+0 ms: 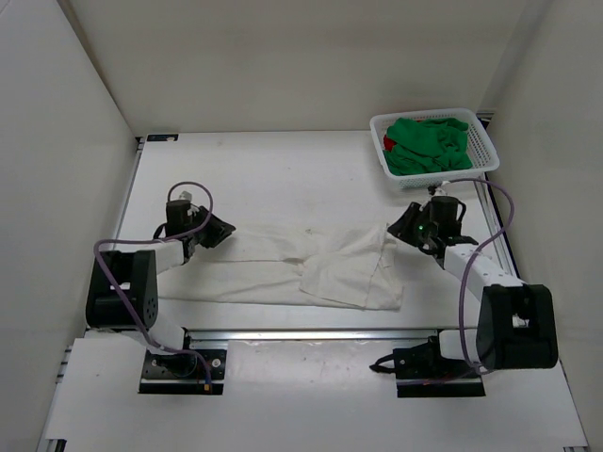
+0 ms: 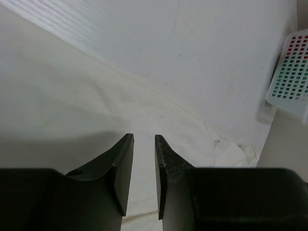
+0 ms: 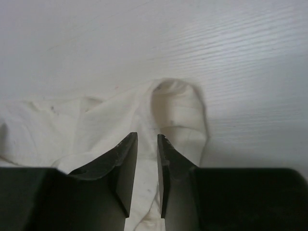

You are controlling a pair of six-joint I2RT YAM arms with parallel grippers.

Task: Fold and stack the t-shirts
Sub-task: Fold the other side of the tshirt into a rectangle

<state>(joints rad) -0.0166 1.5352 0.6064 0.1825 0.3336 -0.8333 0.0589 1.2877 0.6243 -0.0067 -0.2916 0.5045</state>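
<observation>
The cream-white t-shirt (image 1: 311,268) lies partly folded across the table between the two arms, its right part doubled over. My left gripper (image 1: 226,231) rests at the shirt's left end. In the left wrist view its jaws (image 2: 144,139) stand a little apart over flat cream cloth (image 2: 72,110), with nothing pinched between them. My right gripper (image 1: 396,229) sits at the shirt's upper right corner. Its jaws (image 3: 147,137) are slightly apart above a bunched fold of cloth (image 3: 173,106). The green t-shirt (image 1: 429,143) and a bit of the red one (image 1: 389,143) lie in the basket.
The white mesh basket (image 1: 490,160) stands at the back right corner, also showing at the right edge of the left wrist view (image 2: 291,72). White walls close in the table on the left, back and right. A metal rail (image 1: 311,331) runs along the near edge.
</observation>
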